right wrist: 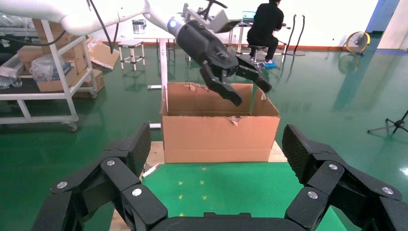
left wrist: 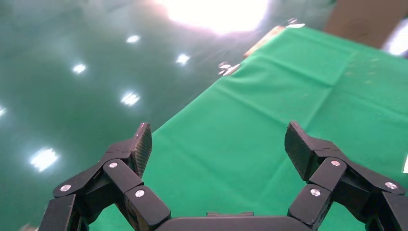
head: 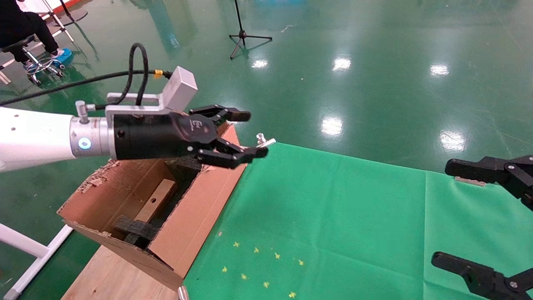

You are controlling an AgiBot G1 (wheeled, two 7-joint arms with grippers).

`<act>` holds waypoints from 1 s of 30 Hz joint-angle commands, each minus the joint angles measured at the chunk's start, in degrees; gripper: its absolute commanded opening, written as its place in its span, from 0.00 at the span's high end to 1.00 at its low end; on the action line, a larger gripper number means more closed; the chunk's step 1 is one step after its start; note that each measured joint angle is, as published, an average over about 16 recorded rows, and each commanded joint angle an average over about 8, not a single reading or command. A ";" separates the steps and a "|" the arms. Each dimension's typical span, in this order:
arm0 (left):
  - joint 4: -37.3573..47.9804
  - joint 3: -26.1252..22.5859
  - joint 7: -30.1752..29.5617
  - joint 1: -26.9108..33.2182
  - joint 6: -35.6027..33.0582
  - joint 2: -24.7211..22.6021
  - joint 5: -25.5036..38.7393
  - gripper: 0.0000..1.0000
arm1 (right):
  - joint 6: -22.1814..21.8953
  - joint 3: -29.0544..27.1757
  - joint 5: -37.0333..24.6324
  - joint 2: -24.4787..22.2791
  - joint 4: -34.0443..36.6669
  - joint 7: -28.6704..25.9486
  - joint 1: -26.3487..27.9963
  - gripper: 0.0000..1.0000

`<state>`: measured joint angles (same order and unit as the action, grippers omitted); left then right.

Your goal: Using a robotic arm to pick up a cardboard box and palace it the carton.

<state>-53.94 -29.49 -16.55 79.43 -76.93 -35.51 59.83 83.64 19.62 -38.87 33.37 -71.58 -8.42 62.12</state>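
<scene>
Above the carton (head: pixel 137 208) at the counter's (head: pixel 333 216) left edge, the robotic arm's left gripper (head: pixel 245 135) hovers with fingers wide and empty. The cardboard box (head: pixel 156 200) lies inside, between black foam blocks (head: pixel 137 231), so placement looks done; next comes withdrawal. The right gripper (right wrist: pixel 216 159), wide open, idles at the right edge. Only the head view shows the box.
</scene>
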 commanded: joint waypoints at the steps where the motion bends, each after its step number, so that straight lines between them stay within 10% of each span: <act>1: -1.43 0.98 0.42 -1.30 -0.64 0.04 -1.31 0.00 | 0.00 0.00 0.00 0.00 0.00 0.00 0.00 0.00; 30: -21.05 14.45 6.08 -19.18 -9.46 0.53 -19.40 0.00 | -0.02 0.00 0.02 -0.01 0.02 0.01 -0.02 0.00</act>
<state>-74.64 -15.28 -10.53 60.58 -86.21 -34.99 40.79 83.62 19.62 -38.85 33.36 -71.56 -8.41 62.11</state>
